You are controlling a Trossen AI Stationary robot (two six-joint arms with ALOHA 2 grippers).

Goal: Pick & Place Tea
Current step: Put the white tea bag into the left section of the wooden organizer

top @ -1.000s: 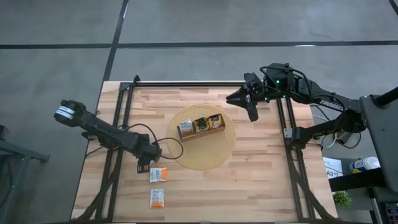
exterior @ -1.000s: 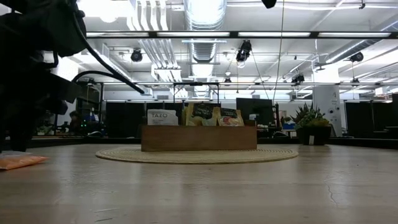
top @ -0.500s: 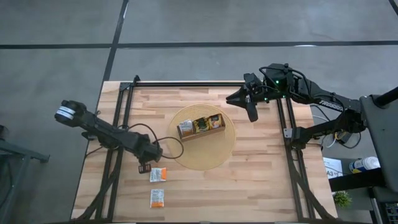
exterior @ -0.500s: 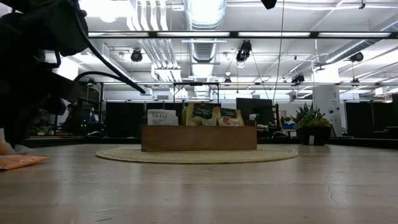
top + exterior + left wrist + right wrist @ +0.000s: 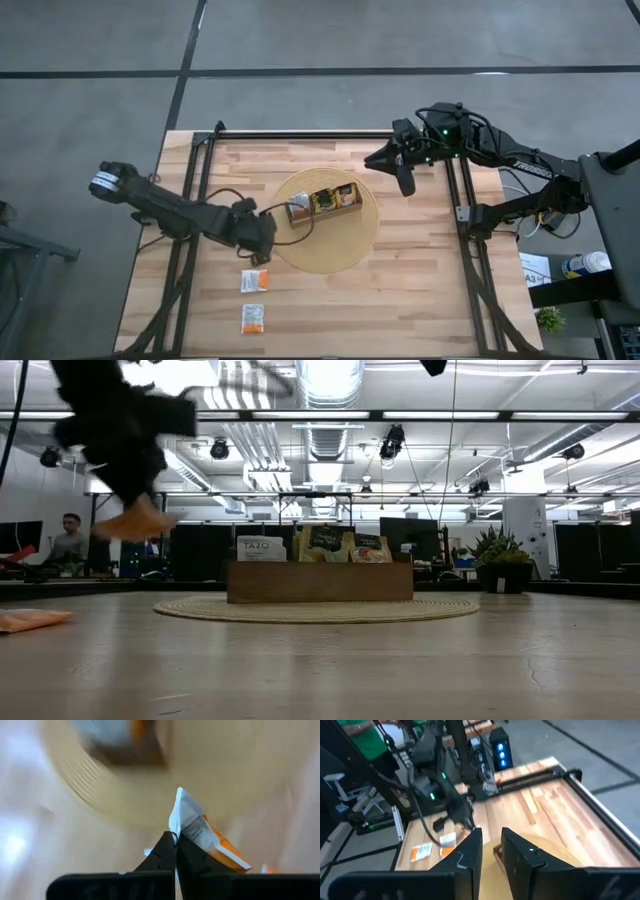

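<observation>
High view first: we are watching the left end effector [image 5: 262, 226] hanging over the near-left edge of the round woven mat [image 5: 362, 237], pinched on a tea sachet that this view is hiding under the fingers. The wooden tray [image 5: 323, 204] is sitting on the mat just beyond and to the right of it, long axis running left to right with a slight tilt, and sachets are already standing in its compartments. Two more sachets are lying on the tabletop [image 5: 420, 290] nearer the front edge: one [image 5: 255, 281] just below the left end effector, another [image 5: 253, 318] further forward. The right end effector [image 5: 404, 172] is waiting over the far right of the tabletop, beyond the mat.

Low view now: we are seeing the left end effector [image 5: 135, 510] blurred and well above the tabletop, an orange sachet [image 5: 137, 520] hanging beneath it. The tray [image 5: 320, 581] is lying off to its right.

Left wrist view: the fingers [image 5: 164, 855] are clamped together on the corner of a white-and-orange sachet [image 5: 200, 832], which is standing up from the tips. The tray [image 5: 131, 750] is showing as a blur ahead.

Right wrist view: the right fingers [image 5: 470, 852] are standing narrowly apart, holding nothing.

We are judging the left arm nearer; the tray is lying ahead and right.
</observation>
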